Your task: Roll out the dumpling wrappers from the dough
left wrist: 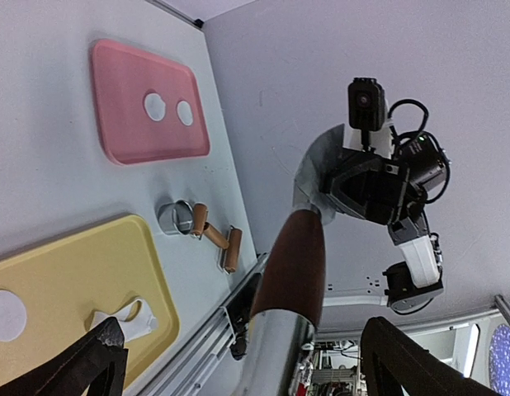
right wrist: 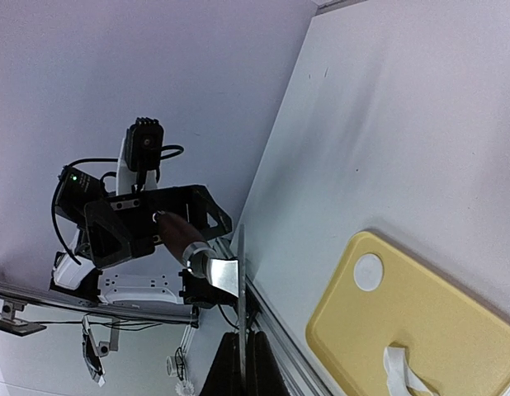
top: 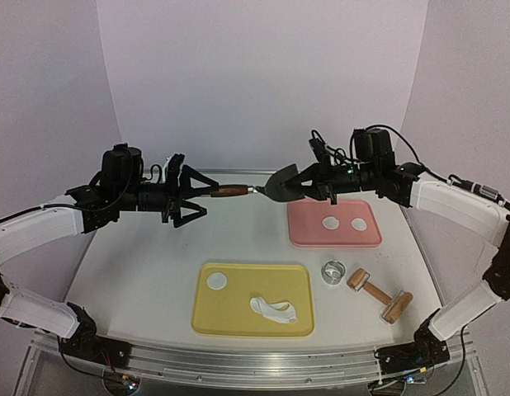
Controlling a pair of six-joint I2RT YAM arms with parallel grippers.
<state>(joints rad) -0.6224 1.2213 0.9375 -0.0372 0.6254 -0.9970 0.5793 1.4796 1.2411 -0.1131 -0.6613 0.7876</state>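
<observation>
Two round dumpling wrappers (top: pixel 330 223) (top: pixel 359 224) lie on the pink tray (top: pixel 304 233), and a third (top: pixel 216 281) on the yellow board (top: pixel 247 285). The leftover dough (top: pixel 273 308), an irregular white strip with a hole, rests on the same board. A spatula hangs in mid-air between the arms. My right gripper (top: pixel 296 186) (right wrist: pixel 241 375) is shut on its metal blade (right wrist: pixel 241 305). My left gripper (top: pixel 209 198) (left wrist: pixel 251 367) stands wide open around the end of the brown handle (top: pixel 230 190) (left wrist: pixel 292 264), and its fingers (left wrist: pixel 399 355) are clear of it.
A metal ring cutter (top: pixel 333 271) and a wooden rolling pin (top: pixel 379 295) lie on the table to the right of the yellow board, below the pink tray. Both arms reach inward, raised above the far half of the table.
</observation>
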